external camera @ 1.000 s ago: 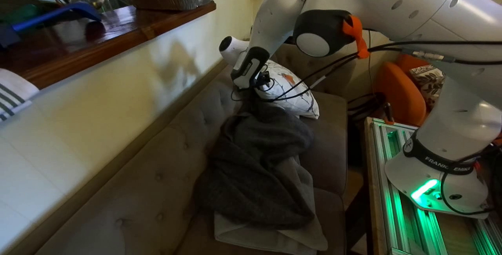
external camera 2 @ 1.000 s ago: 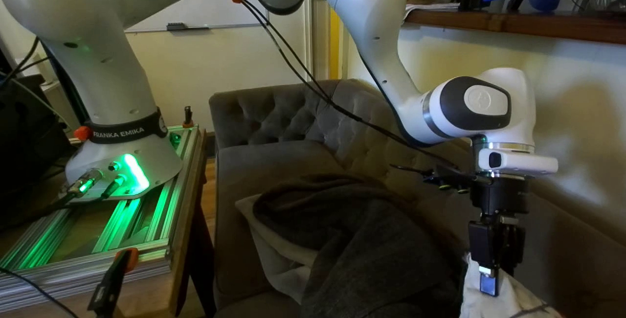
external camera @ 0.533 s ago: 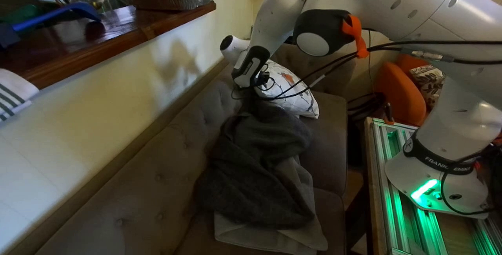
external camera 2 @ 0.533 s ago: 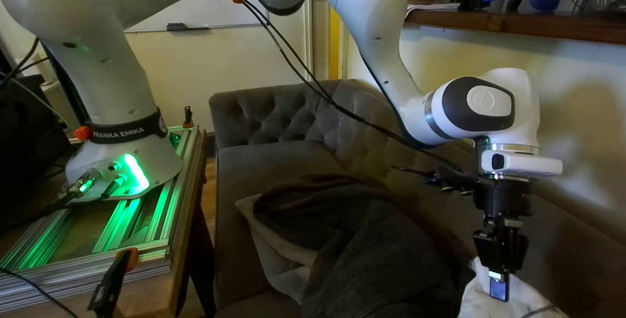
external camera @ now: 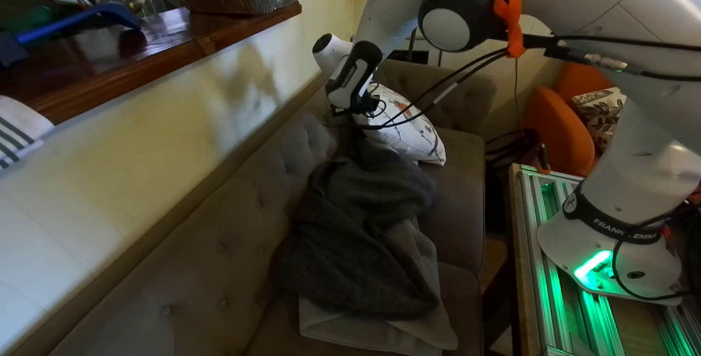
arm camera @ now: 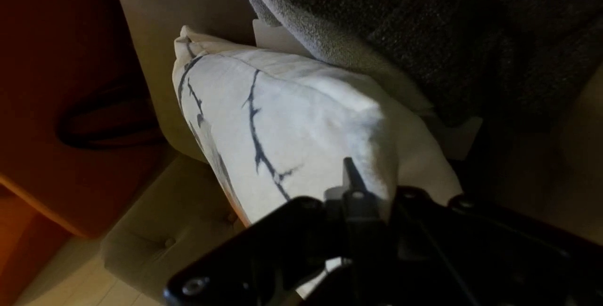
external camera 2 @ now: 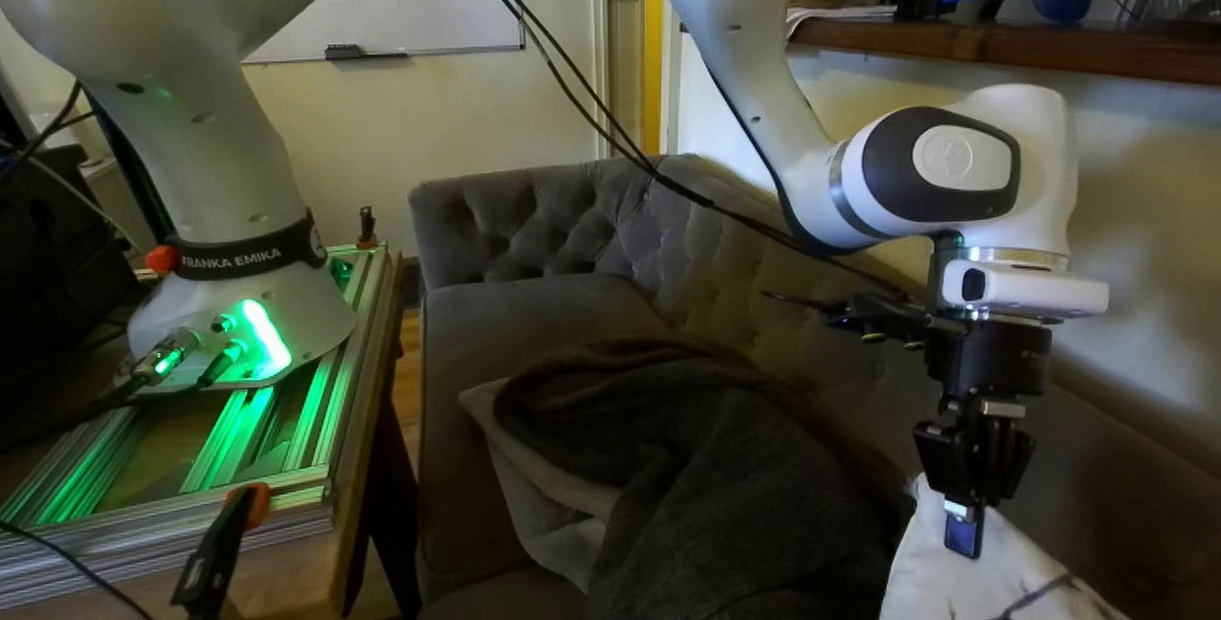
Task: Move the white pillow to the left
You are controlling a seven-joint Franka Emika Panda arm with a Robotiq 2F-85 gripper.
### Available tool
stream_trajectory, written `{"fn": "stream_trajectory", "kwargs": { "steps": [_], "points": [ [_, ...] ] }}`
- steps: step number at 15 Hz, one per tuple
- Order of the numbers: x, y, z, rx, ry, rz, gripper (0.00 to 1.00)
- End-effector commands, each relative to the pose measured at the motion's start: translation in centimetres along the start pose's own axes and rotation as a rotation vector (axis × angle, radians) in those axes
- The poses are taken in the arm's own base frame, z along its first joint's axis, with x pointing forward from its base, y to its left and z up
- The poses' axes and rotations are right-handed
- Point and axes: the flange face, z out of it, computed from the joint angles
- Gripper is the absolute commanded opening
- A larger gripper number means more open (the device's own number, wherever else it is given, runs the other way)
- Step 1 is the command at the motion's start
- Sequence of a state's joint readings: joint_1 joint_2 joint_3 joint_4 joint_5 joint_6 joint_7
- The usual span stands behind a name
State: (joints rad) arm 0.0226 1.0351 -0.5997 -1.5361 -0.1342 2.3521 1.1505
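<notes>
1. In an exterior view, well to the left of the dark blanket (external camera 2: 744, 477), the robot's base (external camera 2: 238, 315) glows green on a wood-edged table (external camera 2: 300, 553).
2. Behind the blanket and beneath it spreads a gray tufted sofa (external camera 2: 534, 315).
3. The blanket lies crumpled, pale gray fabric (external camera 2: 553, 515) showing at its left edge.
4. Just right of the blanket, the gripper (external camera 2: 965, 529) points downward, its fingers drawn together on a pinch of the white pillow (arm camera: 292, 122); the wrist view shows cloth running between them.
5. The pillow is tilted, just beside the blanket on its right; whether the two touch I cannot tell. Its cover is white, with dark, thorny branches wandering across it, and an exterior view adds an orange-red patch. By the fingers the cloth bunches into a soft ridge; the far corner ends in a blunt, folded point.
6. Farther right and above the blanket, a wooden ledge (external camera 2: 1011, 48) runs along the wall (external camera 2: 1135, 181).
</notes>
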Motion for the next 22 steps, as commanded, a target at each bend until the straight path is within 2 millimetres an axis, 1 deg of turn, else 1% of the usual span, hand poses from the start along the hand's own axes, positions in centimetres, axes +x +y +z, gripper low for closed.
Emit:
{"fn": "stream_trajectory", "kwargs": {
  "steps": [1, 4, 8, 11, 13, 17, 20, 22],
  "points": [
    [-0.7, 3.9, -5.1, 0.084, -0.101, 0.042, 0.02],
    [0.3, 7.2, -7.7, 0.134, -0.130, 0.114, 0.02],
    [1.0, 12.3, -10.4, 0.179, -0.164, 0.194, 0.02],
    [0.7, 15.1, -12.9, 0.237, -0.170, 0.243, 0.02],
    [0.3, 16.5, -15.1, 0.289, -0.147, 0.248, 0.02],
    [-0.9, 17.8, -19.9, 0.387, -0.037, 0.203, 0.02],
    [-2.4, 18.7, -23.6, 0.437, 0.011, 0.164, 0.02],
    [-3.9, 18.9, -26.4, 0.482, 0.043, 0.125, 0.02]
  ]
}}
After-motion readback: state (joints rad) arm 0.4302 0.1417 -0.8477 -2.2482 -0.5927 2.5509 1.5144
